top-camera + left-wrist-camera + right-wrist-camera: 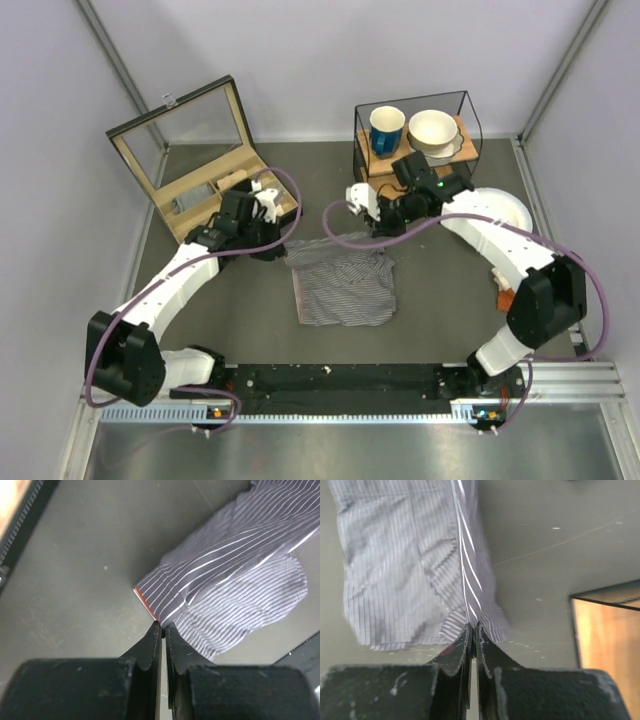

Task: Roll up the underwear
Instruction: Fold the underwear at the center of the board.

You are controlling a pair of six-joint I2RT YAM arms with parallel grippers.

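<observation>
The underwear (342, 283) is grey cloth with fine white stripes, lying partly flat in the middle of the table. Its far edge is lifted and stretched between both grippers. My left gripper (277, 247) is shut on the far left corner, where an orange trim shows in the left wrist view (145, 601). My right gripper (381, 233) is shut on the far right corner; the cloth (415, 565) hangs from the fingertips (465, 635) in the right wrist view. The near half of the cloth rests on the table.
An open wooden box (205, 170) with a glass lid stands at the far left. A wire-framed case (420, 135) with a blue mug (387, 128) and a white bowl (433, 130) stands at the far right. An orange object (503, 297) lies by the right arm.
</observation>
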